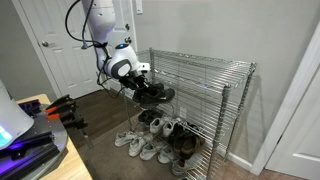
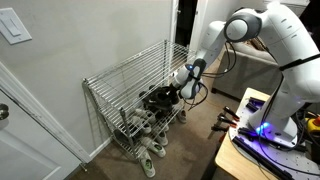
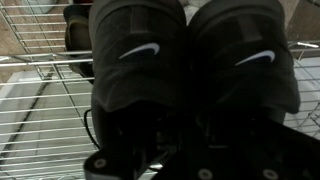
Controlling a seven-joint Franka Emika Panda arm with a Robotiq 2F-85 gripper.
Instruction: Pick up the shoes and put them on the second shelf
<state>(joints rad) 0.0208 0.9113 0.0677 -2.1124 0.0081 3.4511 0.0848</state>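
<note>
**One black pair in the hand at the wire rack**

There is one wire rack (image 1: 205,75) in both exterior views. It is an open frame of thin, shiny metal rods with slim corner posts and three grid levels.

There are two black shoes (image 1: 153,95), held side by side as a pair at the front of the rack's middle level (image 1: 195,108). In the wrist view they fill the frame. Their uppers are dark and matte with rounded toes, and each has one white curved logo on top. The rack's silver grid shows beneath and beside them. It is not clear whether their soles rest on the grid or hang just above it.

Several more loose shoes (image 1: 150,140) lie jumbled at the bottom of the rack and spill just in front of it. Most are white or pale sneakers and a few are dark. They overlap too much to count exactly.

One white, rounded arm (image 2: 250,30) reaches toward the rack's open front. Its dark hand (image 1: 138,80) is clamped on the black pair at the end nearest the arm, with the fingers drawn in against the shoes and no gap visible. In the wrist view the fingers blend into the black fabric and their outline is hard to make out.

One wooden worktop (image 1: 48,100), carrying dark gear, stands well apart from the rack.
</note>
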